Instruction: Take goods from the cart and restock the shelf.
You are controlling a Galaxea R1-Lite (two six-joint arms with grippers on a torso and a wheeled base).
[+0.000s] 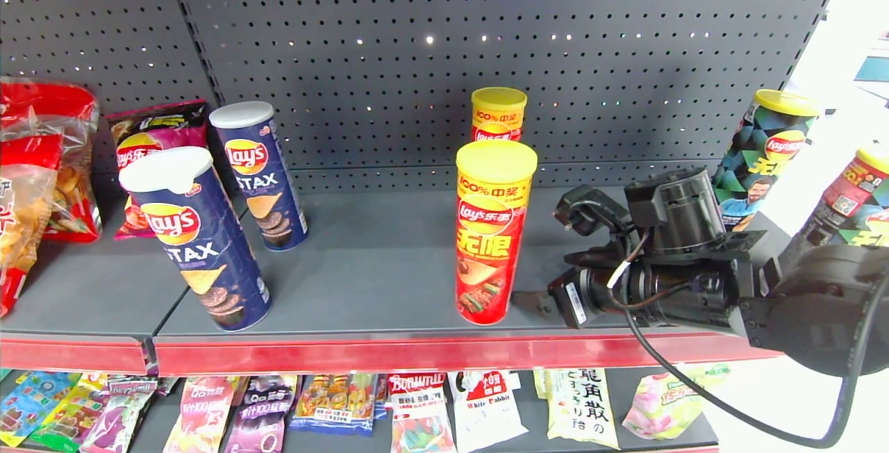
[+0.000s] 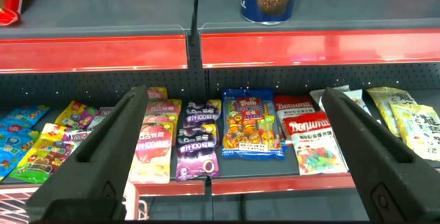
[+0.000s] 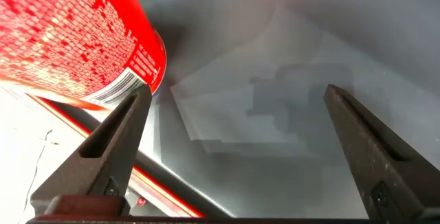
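Observation:
A red chip can with a yellow lid (image 1: 494, 231) stands upright near the front edge of the grey shelf (image 1: 375, 258). A second one (image 1: 498, 114) is behind it by the back panel. My right gripper (image 1: 549, 255) is open just right of the front can, low over the shelf. In the right wrist view the red can (image 3: 75, 38) sits beside one finger (image 3: 110, 148) of the right gripper (image 3: 237, 93), with nothing between the jaws. My left gripper (image 2: 235, 92) is open and empty, facing the lower shelf.
Two blue chip cans (image 1: 194, 237) (image 1: 258, 174) stand on the left of the shelf, with snack bags (image 1: 42, 161) beyond them. Two dark patterned cans (image 1: 764, 147) (image 1: 851, 203) stand at the shelf's right end. Candy bags (image 2: 251, 124) line the lower shelf under the red rail (image 1: 417, 352).

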